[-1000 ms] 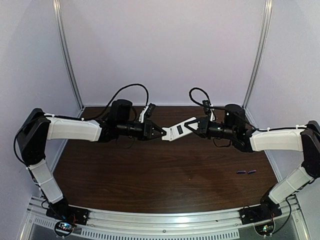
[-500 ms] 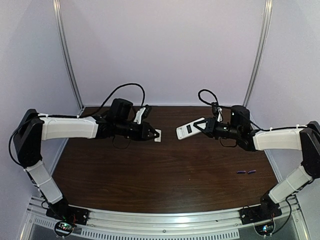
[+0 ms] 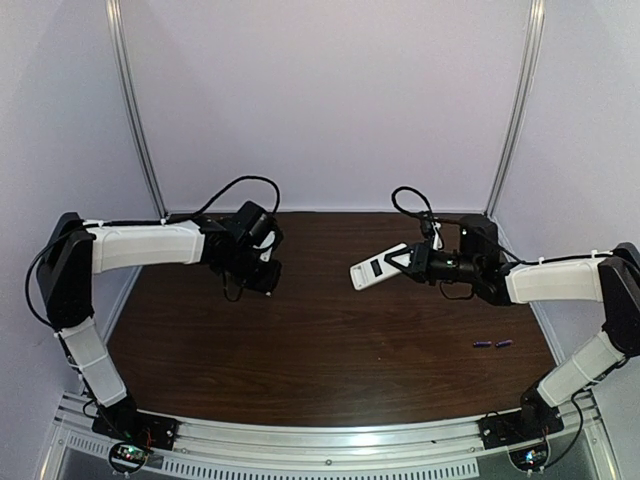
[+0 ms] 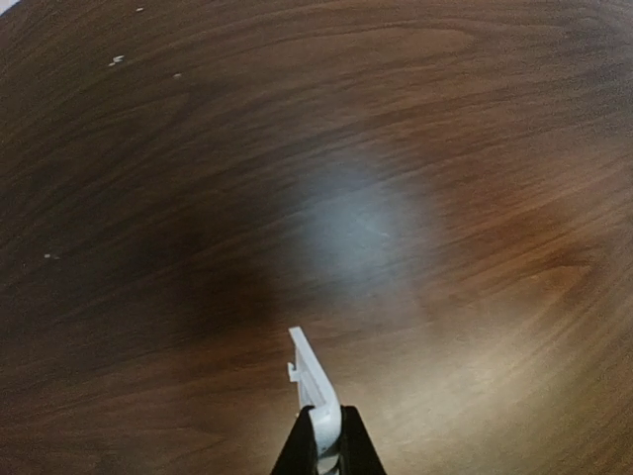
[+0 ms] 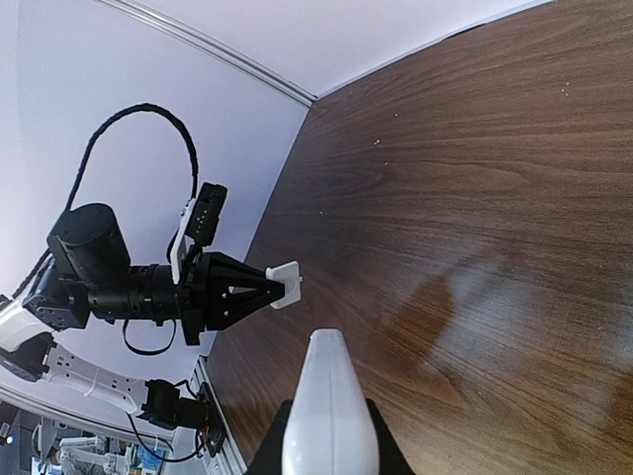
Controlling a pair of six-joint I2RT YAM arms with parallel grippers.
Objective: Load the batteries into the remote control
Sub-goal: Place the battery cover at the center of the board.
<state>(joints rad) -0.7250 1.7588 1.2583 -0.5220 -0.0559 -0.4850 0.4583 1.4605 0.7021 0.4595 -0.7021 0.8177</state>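
Note:
My right gripper (image 3: 402, 261) is shut on the white remote control (image 3: 383, 262) and holds it above the table, tilted, its dark recess facing up. The right wrist view shows the remote (image 5: 329, 391) edge-on between my right gripper's (image 5: 329, 447) jaws. My left gripper (image 3: 266, 282) points down at the table at back left, shut on a small loose white flat piece (image 4: 315, 381), which also shows in the right wrist view (image 5: 285, 284). In the left wrist view my left gripper (image 4: 322, 440) holds the piece just above the wood. Two purple-blue batteries (image 3: 493, 344) lie end to end on the table at right.
The brown wooden tabletop (image 3: 330, 350) is walled by pale panels at the back and sides, with metal posts at the back corners. Black cables loop above both wrists. A metal rail runs along the near edge.
The small white piece came away from the remote in my left gripper. The left arm has drawn back to the left and turned down toward the table. The right gripper with the remote has pulled slightly right.

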